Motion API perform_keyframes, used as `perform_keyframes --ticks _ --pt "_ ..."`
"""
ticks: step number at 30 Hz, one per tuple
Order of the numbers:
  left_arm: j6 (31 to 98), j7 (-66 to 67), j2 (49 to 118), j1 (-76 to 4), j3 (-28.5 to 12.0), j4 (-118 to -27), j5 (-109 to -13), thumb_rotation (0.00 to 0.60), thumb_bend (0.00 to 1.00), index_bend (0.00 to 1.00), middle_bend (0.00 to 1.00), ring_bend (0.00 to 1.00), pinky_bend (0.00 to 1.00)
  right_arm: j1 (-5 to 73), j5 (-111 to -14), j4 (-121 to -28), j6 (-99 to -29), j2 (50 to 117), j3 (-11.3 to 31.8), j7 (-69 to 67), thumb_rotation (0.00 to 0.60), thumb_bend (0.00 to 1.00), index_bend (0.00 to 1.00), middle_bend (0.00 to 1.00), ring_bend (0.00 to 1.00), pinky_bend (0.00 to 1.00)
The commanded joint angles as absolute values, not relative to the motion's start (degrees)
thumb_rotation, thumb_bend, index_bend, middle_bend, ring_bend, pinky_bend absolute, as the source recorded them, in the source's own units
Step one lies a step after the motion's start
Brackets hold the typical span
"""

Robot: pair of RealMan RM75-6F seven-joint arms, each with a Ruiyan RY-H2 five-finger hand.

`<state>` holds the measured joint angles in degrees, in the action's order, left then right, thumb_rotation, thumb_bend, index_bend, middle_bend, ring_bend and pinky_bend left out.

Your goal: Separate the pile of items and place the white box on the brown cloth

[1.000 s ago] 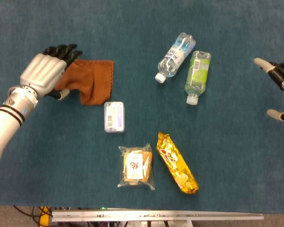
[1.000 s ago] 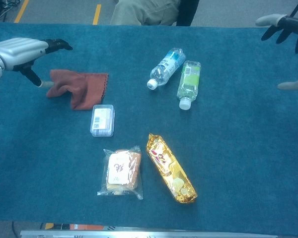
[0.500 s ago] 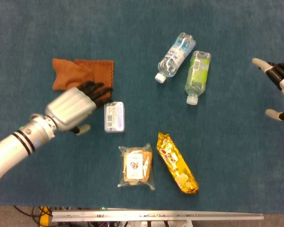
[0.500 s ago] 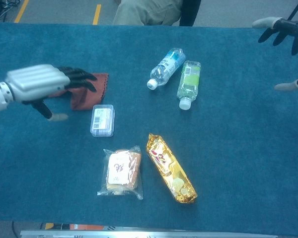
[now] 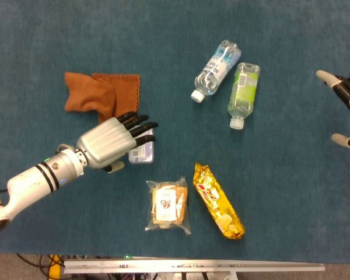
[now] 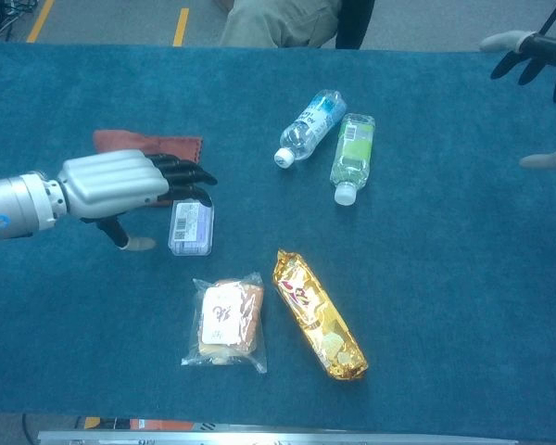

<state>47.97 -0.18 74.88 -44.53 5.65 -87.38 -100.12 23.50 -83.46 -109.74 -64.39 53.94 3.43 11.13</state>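
The white box (image 5: 143,154) (image 6: 191,227) lies flat on the blue table, partly covered in the head view by the fingers of my left hand (image 5: 112,142) (image 6: 130,182). That hand hovers open just left of and over the box, fingers spread and thumb hanging down, holding nothing. The brown cloth (image 5: 102,96) (image 6: 139,142) lies crumpled behind the box, mostly hidden by the hand in the chest view. My right hand (image 5: 345,105) (image 6: 537,65) hangs open at the far right edge, away from every item.
Two plastic bottles, one clear (image 5: 216,70) (image 6: 309,127) and one green-labelled (image 5: 244,86) (image 6: 352,156), lie side by side at the back. A bagged pastry (image 5: 168,205) (image 6: 226,320) and a gold snack packet (image 5: 217,200) (image 6: 319,314) lie near the front edge.
My left hand has left the brown cloth and swung right and toward the front, ending over the white box. The right hand has barely shifted.
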Motion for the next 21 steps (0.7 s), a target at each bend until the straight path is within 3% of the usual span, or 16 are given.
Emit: perform_keyframes --ticks 1,16,21 --pt "47.2 -0.1 76.1 -45.2 6.2 -86.6 -100.6 0.6 0.27 0.16 0.06 0.0 0.09 23.6 -83.0 -109.5 -64.1 54.1 3.5 11.2 0.6 0.0 0.04 0.27 0.3 0.45" --pt "45.3 1.3 80.6 -46.7 6.4 -81.1 -98.7 0.6 0.27 0.17 0.06 0.0 0.09 23.6 -82.2 -108.8 -63.5 54.2 3.5 10.7 0.6 0.0 0.04 0.27 0.3 0.45" --pt "45.9 0.6 81.5 -46.7 6.9 -79.5 -98.8 0.6 0.27 0.22 0.08 0.0 0.09 23.6 -82.1 -108.8 -63.5 54.1 3.5 10.7 0.6 0.0 0.04 0.27 0.3 0.45"
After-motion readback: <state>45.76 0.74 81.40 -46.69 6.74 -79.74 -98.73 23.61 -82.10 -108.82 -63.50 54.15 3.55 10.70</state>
